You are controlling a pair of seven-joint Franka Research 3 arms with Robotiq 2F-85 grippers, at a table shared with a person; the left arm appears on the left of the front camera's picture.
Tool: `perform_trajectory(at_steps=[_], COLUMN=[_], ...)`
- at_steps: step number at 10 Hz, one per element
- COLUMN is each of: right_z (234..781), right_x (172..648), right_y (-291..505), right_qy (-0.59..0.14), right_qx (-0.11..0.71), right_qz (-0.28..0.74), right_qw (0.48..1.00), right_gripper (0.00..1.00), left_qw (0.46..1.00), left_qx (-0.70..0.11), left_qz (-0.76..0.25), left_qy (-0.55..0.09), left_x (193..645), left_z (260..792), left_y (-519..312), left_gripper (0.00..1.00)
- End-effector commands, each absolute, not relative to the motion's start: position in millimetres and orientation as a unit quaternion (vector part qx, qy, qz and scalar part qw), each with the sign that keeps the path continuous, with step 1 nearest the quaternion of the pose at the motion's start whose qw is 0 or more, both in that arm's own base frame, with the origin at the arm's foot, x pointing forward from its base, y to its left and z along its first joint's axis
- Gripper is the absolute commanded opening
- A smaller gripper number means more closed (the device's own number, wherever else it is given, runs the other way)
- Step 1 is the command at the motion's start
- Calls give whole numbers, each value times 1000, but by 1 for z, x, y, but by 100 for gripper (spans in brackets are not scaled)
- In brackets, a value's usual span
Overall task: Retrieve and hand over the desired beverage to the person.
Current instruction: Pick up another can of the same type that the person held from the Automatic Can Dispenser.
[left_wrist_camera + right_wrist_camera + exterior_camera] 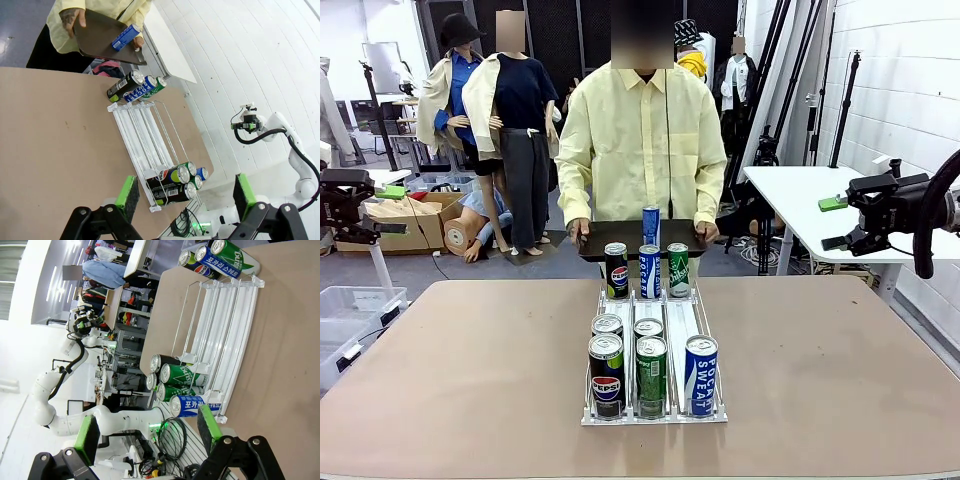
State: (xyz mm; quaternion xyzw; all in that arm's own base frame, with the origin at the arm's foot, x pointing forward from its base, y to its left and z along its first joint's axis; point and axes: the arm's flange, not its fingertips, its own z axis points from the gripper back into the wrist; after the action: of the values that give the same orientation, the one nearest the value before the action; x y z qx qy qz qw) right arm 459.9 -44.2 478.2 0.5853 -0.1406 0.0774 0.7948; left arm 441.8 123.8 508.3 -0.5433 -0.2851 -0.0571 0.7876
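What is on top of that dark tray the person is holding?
One blue can stands upright on the tray, near its middle; the person's hands grip both ends. The rack's rear cans cover part of its front edge.

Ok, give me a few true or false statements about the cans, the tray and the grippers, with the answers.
1. The person holds a tray with one blue can standing on it. True.
2. The left gripper is shut on a can. False: it is open and holds nothing.
3. The near cans in the rack number five. True.
4. Only one can stands at the rack's far end. False: the far cans number three.
5. The right gripper is open. True.
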Motion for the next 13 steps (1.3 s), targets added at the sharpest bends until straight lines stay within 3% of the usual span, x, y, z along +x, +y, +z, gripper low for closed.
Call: perform_trajectory(at_steps=[1,13], right_z=[478,478], right_x=[459,459], right_y=[-44,-44], right_qy=[-141,-141], right_qx=[588,588], right_qz=[78,78], right_qw=[793,793], right_gripper=[100,100], left_qw=[786,786], left_qx=[-545,-545], left_qz=[-57,-57], left_qy=[-288,-288], left_x=[441,441], left_z=[510,510], left_y=[124,124], left_gripper=[100,100])
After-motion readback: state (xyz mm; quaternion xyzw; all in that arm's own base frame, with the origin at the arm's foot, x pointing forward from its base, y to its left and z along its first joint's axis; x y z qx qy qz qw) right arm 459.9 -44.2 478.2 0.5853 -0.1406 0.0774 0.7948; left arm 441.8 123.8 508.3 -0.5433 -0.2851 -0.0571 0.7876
